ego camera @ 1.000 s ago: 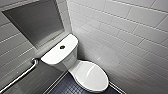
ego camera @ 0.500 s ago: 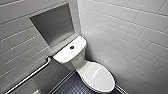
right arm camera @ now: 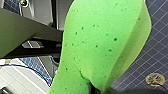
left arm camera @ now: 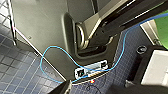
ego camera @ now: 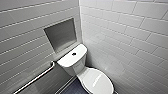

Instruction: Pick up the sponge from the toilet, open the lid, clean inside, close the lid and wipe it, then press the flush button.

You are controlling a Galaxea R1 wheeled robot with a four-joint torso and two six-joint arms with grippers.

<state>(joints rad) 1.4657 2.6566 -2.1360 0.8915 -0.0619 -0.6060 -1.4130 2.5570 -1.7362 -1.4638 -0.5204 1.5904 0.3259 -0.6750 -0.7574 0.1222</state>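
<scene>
The white toilet [ego camera: 93, 80] stands in the corner of the tiled walls with its lid down. The small dark flush button [ego camera: 74, 53] sits in the middle of the tank top. In the right wrist view the bright green sponge [right arm camera: 100, 42] looms large, pinched at its near end by my right gripper [right arm camera: 93, 90], which is shut on it. A sliver of the same sponge [left arm camera: 162, 27] shows at the edge of the left wrist view. My left gripper is open and I see nothing held in it.
A metal grab rail [ego camera: 37, 77] runs along the left wall below a recessed niche [ego camera: 61, 35]. The floor [ego camera: 75, 88] has dark blue tiles, with a round drain [right arm camera: 155, 79]. A blue cable [left arm camera: 47, 52] loops over my own base.
The head view has shifted a little, so the toilet sits slightly further right and lower in the picture; that is the camera moving. Nothing else has changed.
</scene>
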